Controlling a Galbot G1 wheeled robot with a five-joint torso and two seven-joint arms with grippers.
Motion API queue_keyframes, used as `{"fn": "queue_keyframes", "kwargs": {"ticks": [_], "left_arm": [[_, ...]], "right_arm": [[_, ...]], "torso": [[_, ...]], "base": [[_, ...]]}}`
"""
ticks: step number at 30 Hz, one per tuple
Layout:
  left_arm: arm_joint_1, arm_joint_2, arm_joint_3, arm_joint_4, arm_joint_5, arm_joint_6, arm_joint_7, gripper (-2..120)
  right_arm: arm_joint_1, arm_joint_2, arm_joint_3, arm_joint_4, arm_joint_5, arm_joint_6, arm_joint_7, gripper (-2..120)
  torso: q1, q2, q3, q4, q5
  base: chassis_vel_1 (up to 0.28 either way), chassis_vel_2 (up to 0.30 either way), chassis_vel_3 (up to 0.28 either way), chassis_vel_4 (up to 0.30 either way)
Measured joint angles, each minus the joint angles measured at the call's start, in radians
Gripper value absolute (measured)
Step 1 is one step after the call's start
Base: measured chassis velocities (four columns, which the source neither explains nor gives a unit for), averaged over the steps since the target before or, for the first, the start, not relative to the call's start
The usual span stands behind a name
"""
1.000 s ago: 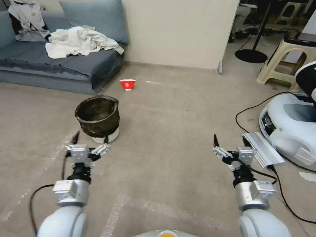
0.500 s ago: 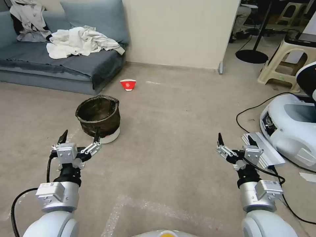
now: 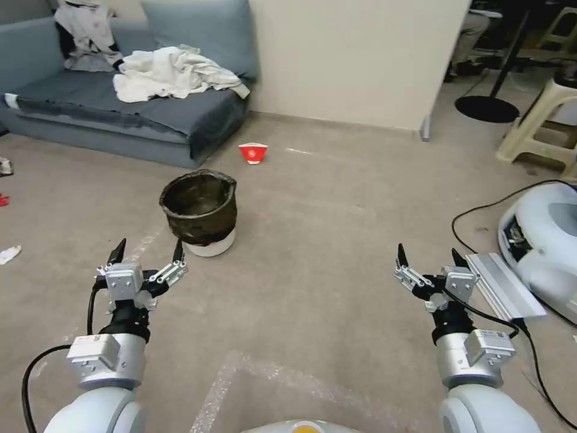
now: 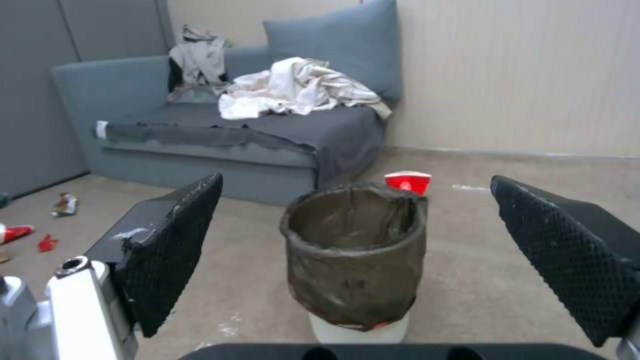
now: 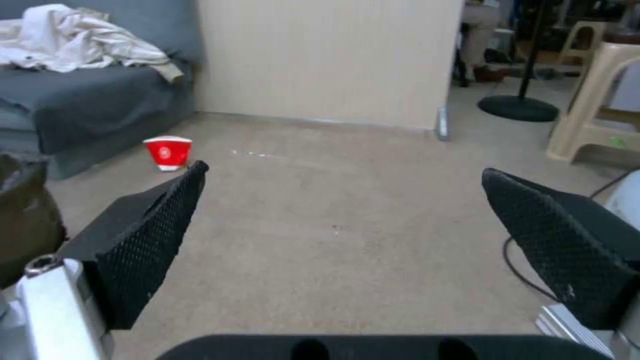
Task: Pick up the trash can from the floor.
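White-sleeved arms reach forward low over the floor (image 3: pixel 312 240), both wrists level. The left hand (image 3: pixel 147 255) has its fingers spread wide, aimed at the trash can (image 3: pixel 201 210), which stands upright on the carpet well ahead of and below the fingertips, not touched. The right hand (image 3: pixel 428 260) hangs well apart to the right, fingers also apart, holding nothing. Farther off a red paper cup (image 3: pixel 253 153) sits near the grey sofa (image 3: pixel 150 114).

Beige carpeted floor (image 3: pixel 336 216) bearing the upright trash can (image 3: pixel 201 211), a red paper cup (image 3: pixel 253 153) beyond, a grey sofa (image 3: pixel 120 114).
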Motion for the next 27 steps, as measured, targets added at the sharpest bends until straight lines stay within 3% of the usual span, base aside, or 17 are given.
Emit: {"fn": "queue_keyframes", "kwargs": {"ticks": [10, 20, 27], "left_arm": [[-0.003, 0.002, 0.0, 0.004, 0.0, -0.038, -0.001, 100], [-0.008, 0.002, -0.001, 0.004, 0.001, -0.039, -0.001, 100], [-0.012, 0.004, -0.006, 0.007, 0.001, -0.022, -0.003, 100]], "right_arm": [[0.003, 0.0, 0.001, 0.003, 0.002, 0.0, -0.01, 100], [0.007, 0.0, 0.0, 0.003, 0.006, 0.0, -0.021, 100], [0.006, 0.0, 0.0, 0.003, 0.007, 0.0, -0.024, 100]], "torso": [[0.0, 0.0, 0.0, -0.0003, 0.0001], [0.0, 0.0, 0.0, -0.0002, 0.0001], [0.0, 0.0, 0.0, -0.0001, 0.0001]], "base": [[0.011, 0.012, 0.009, 0.015], [-0.01, 0.016, 0.008, -0.007], [-0.119, 0.131, 0.125, -0.108]]}}
